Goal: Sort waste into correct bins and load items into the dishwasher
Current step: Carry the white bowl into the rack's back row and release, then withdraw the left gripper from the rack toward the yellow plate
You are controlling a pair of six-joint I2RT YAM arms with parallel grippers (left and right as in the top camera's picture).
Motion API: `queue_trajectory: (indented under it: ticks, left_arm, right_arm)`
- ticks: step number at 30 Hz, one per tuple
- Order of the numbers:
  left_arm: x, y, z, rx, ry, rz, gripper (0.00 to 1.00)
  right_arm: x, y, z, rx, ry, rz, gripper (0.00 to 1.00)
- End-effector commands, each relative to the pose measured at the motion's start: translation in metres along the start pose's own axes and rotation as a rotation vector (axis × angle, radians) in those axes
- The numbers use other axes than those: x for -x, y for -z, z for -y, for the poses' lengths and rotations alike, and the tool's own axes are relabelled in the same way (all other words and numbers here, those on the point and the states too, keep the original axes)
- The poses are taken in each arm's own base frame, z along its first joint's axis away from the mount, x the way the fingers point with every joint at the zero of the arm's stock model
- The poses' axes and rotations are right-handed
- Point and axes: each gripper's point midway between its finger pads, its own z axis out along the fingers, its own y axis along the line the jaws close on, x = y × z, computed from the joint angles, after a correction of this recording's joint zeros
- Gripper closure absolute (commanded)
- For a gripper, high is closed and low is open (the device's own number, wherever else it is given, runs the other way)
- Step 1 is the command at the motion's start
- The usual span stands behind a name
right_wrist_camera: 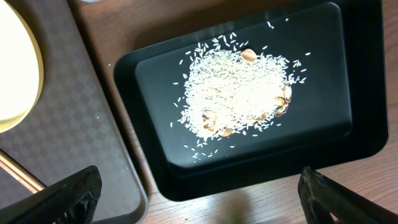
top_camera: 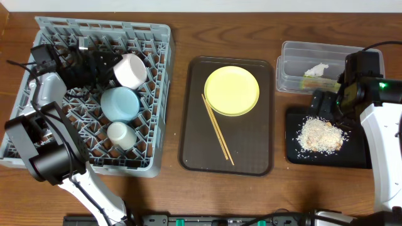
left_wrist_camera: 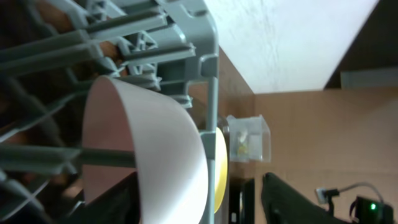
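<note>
The grey dish rack (top_camera: 160, 37) holds a white bowl (top_camera: 130, 70) on its side, a light blue bowl (top_camera: 119, 103) and a small white cup (top_camera: 120, 135). My left gripper (top_camera: 100, 64) is open at the white bowl (left_wrist_camera: 149, 149), its fingers (left_wrist_camera: 199, 202) wide on either side. The yellow plate (top_camera: 232, 90) and chopsticks (top_camera: 217, 129) lie on the brown tray (top_camera: 195, 150). The clear tub (top_camera: 289, 63) holds the tissue (top_camera: 317, 69) and wrapper (top_camera: 314, 81). Rice scraps (top_camera: 321, 135) lie in the black tray (top_camera: 358, 157). My right gripper (top_camera: 323, 103) is open and empty above the black tray's (right_wrist_camera: 155, 168) near edge, its jaws (right_wrist_camera: 199, 211) wide apart.
The right wrist view shows the rice (right_wrist_camera: 236, 93), part of the yellow plate (right_wrist_camera: 15, 68), the brown tray (right_wrist_camera: 81, 130) and a chopstick end (right_wrist_camera: 18, 171). The left wrist view shows the rack wall (left_wrist_camera: 211, 81) and the clear tub (left_wrist_camera: 249, 140) far off.
</note>
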Motion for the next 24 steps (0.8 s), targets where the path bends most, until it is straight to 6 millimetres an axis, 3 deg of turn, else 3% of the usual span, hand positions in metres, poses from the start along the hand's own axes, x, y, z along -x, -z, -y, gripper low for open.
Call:
queue_trajectory:
  ticks: [1, 7, 14, 21, 22, 24]
  left_arm:
    - [0.007, 0.014, -0.019, 0.062, 0.019, 0.041, 0.33]
    - [0.019, 0.043, -0.031, 0.129, 0.041, 0.112, 0.26]
    - [0.026, 0.069, -0.004, 0.181, -0.013, 0.172, 0.21]
    - [0.000, 0.084, 0.030, 0.566, -0.155, 0.178, 0.20]
    - [-0.006, 0.086, 0.037, 0.622, -0.167, 0.178, 0.12]
    - [-0.020, 0.088, 0.051, 0.742, -0.161, 0.192, 0.11]
  right_arm:
    - [0.005, 0.007, 0.003, -0.005, -0.004, 0.026, 0.01]
    - [0.005, 0.007, 0.003, -0.005, 0.000, 0.026, 0.01]
    - [0.005, 0.007, 0.004, -0.005, -0.001, 0.026, 0.01]
    - [0.005, 0.007, 0.004, -0.005, 0.002, 0.026, 0.01]
    - [0.005, 0.007, 0.004, -0.005, 0.002, 0.026, 0.01]
    - [0.005, 0.007, 0.004, -0.005, 0.002, 0.026, 0.01]
